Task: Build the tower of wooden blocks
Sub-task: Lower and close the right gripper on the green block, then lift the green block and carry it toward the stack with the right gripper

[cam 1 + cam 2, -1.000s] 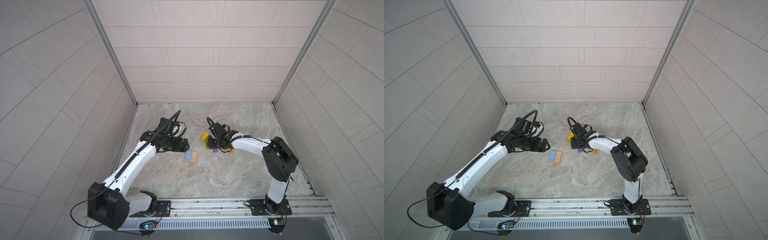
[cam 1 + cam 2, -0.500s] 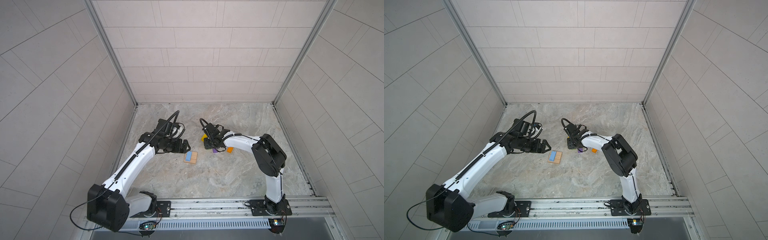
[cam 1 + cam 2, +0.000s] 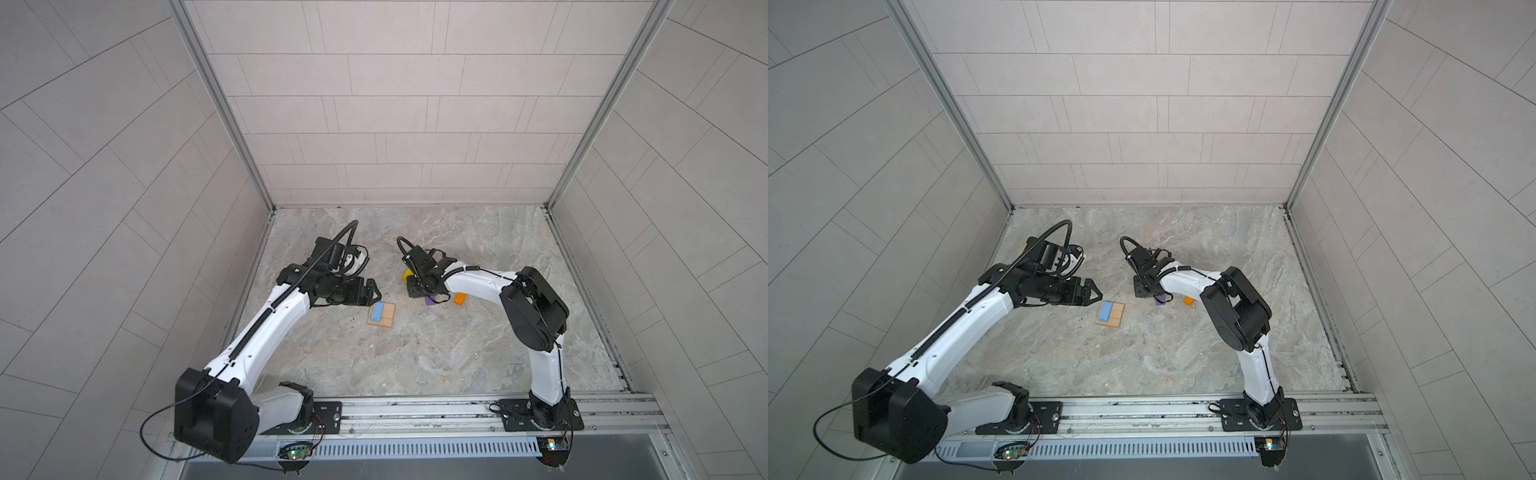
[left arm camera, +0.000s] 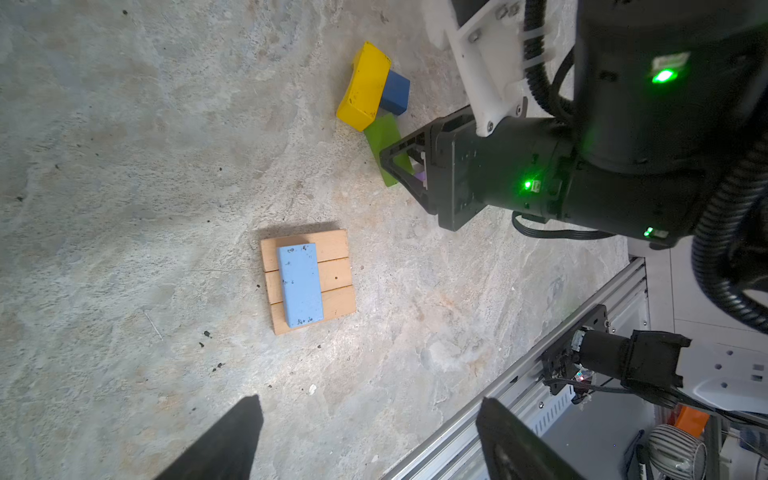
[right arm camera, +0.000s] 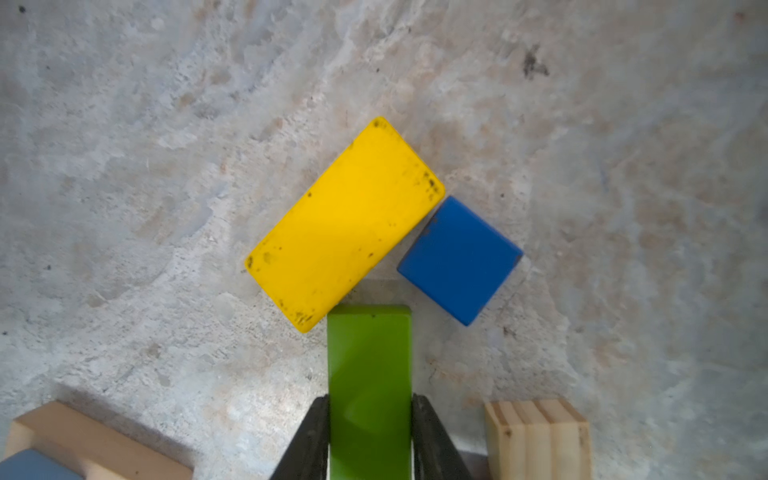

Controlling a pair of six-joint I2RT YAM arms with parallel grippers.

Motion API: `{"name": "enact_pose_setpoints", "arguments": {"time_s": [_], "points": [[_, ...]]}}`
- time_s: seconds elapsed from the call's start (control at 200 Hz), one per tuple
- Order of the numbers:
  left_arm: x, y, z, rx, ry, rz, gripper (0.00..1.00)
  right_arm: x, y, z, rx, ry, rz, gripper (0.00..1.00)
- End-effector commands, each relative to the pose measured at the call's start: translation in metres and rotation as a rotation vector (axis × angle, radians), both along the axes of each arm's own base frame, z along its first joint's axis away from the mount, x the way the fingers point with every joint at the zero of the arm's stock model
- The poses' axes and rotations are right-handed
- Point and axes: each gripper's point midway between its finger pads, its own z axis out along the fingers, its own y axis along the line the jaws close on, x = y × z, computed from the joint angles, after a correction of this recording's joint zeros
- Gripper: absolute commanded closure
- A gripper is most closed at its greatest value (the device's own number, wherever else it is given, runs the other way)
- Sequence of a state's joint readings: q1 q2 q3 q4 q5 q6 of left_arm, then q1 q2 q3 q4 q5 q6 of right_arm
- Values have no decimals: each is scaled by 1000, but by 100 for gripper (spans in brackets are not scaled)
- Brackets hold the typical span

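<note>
The marbled counter (image 3: 415, 353) carries everything. On it the started tower is 2 layers so far: 3 plain tan bars (image 4: 332, 249) lie side by side as a square raft, and 1 light-blue bar (image 4: 300, 284) lies flat across them toward 1 edge. The left claw (image 3: 376, 292) hangs just beside this raft, jaws spread wide and holding nothing.

Well apart from the tower sits the loose pile. There the right claw (image 5: 370, 434) has closed on the long sides of the green bar (image 5: 369, 365), near 1 end. The bar's free end touches or sits just beside the yellow bar (image 5: 345, 224), which has the dark-blue cube (image 5: 459, 259) against its side. A purple cube (image 3: 430, 302) and an orange bar (image 3: 460, 299) lie near them.

The blocks look like rigid painted wood: light, hard, and probably a little slick on the painted faces. A pinch across the narrow width suits them. A hold nearer the middle would likely stop the bar drooping or swinging (the present one looks end-heavy).

Only the right wrist view shows the fingers (image 5: 309, 440) pressed to the green bar, with a laminated wood block (image 5: 538, 440) beside the claw. In both top views the arm covers these. Only the left wrist view shows the 2 seams in the raft. Whether the green bar is off the counter, I cannot tell.
</note>
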State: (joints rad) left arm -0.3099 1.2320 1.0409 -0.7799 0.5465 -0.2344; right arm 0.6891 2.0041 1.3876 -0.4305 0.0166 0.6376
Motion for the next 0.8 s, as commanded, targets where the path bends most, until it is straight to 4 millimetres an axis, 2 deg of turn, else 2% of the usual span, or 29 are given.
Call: {"name": "enact_pose_setpoints", "arguments": {"time_s": [0.0,0.125,0.35,0.62,0.796], "points": [[-1,0,3,-12,-16,-9,11,-1,-4,-5,-37,11,-8,72],[-2,0,4,-13,-16,-11,12,-1,-3,-6,-38,14,-6,72],[-2,1,4,-14,-19,-7,12,2,-2,-10,-46,19,-9,67],[0,3,4,-15,-15,1,12,2,-2,-10,-45,22,-13,77],[0,4,3,-15,-12,5,12,1,-3,-13,-54,28,-15,79]]}}
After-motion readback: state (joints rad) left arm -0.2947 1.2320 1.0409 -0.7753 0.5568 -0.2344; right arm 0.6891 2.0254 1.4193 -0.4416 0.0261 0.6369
